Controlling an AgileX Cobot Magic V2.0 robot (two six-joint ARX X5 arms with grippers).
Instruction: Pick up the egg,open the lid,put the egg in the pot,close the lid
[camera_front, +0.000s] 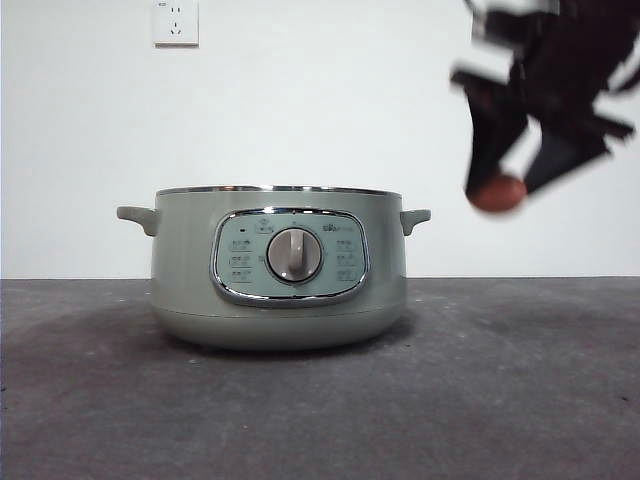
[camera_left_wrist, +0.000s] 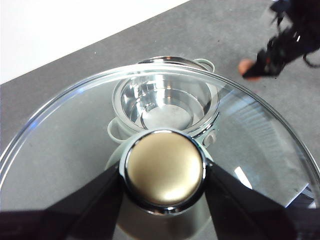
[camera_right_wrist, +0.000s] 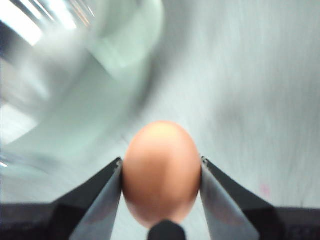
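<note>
Egg (camera_right_wrist: 161, 172) clamped in right gripper (camera_right_wrist: 161, 175), beside open pot (camera_front: 279, 270); lid (camera_left_wrist: 60, 145) off, knob pinched by left gripper (camera_left_wrist: 164, 172). Remaining: deposit, close.

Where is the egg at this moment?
The egg is held in the air between the right gripper's jaws, at the right of the front view, beside and slightly above the open pot's rim, not yet over it.

The right pincer (camera_front: 507, 178) hangs raised and clamped around its load, while the left pincer (camera_left_wrist: 164, 176) grips likewise.
</note>
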